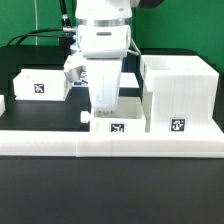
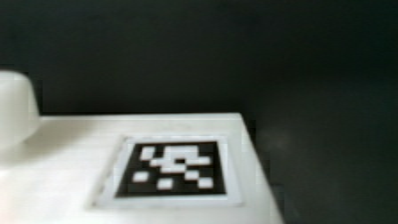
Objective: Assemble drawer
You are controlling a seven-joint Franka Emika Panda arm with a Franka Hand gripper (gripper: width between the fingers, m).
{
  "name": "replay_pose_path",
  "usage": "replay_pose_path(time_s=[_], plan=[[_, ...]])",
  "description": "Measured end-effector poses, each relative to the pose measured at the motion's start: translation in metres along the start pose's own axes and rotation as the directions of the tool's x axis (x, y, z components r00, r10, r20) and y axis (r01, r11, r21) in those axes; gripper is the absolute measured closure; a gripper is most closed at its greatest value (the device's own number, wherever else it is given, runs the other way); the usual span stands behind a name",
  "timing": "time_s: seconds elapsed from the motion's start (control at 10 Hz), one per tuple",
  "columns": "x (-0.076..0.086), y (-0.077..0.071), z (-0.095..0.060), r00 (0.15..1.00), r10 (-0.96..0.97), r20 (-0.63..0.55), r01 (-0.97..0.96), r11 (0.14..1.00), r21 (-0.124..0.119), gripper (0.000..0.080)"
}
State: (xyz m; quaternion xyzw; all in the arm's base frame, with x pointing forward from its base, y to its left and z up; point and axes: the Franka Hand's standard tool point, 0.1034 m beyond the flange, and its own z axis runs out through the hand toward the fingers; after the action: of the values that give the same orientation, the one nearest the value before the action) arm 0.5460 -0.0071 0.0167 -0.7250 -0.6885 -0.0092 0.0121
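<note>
The drawer's large hollow white shell (image 1: 178, 92) stands at the exterior view's right, with a tag on its front. One flat white box (image 1: 40, 85) lies at the left. The second flat white box (image 1: 120, 126) lies in the middle against the rail, tag facing the camera. My gripper (image 1: 104, 110) hangs straight down onto this middle box, and its fingertips are hidden behind the hand and the box. The wrist view shows the box's white top (image 2: 71, 150) with a black-and-white tag (image 2: 175, 168) close up. No finger shows in that view.
A long low white border rail (image 1: 60, 142) runs along the front of the parts. A small white knob (image 1: 83, 116) sticks out left of the middle box. A rounded white part (image 2: 15, 105) shows at the wrist view's edge. Black cables (image 1: 35, 35) lie behind.
</note>
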Motion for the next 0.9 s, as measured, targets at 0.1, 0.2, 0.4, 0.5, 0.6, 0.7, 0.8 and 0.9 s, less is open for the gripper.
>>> replay_pose_path(time_s=[0.1,0.2,0.4,0.5,0.6,0.7,0.8,0.9], plan=[[0.0003,-0.0001,-0.0004,1.000,0.001,0.000,-0.001,1.000,0.000,0.0755],[-0.0005,-0.0007,0.0005,1.000,0.002,0.000,-0.002,1.000,0.002,0.0755],[-0.0003,-0.0017,0.0024,1.000,0.002,-0.001,-0.002,1.000,0.004,0.0755],[0.0021,-0.0042,0.0064,1.000,-0.001,-0.003,0.001,1.000,0.008,0.0755],[0.0048,-0.0031,0.0075,1.000,-0.004,-0.009,0.004,1.000,-0.017,0.0755],[0.0050,-0.0041,0.0089,1.000,-0.002,-0.014,0.002,0.999,-0.051,0.0755],[0.0040,-0.0047,0.0090,1.000,-0.001,-0.013,0.000,0.999,-0.042,0.0755],[0.0038,-0.0042,0.0091,1.000,-0.001,-0.013,0.000,0.999,-0.042,0.0755]])
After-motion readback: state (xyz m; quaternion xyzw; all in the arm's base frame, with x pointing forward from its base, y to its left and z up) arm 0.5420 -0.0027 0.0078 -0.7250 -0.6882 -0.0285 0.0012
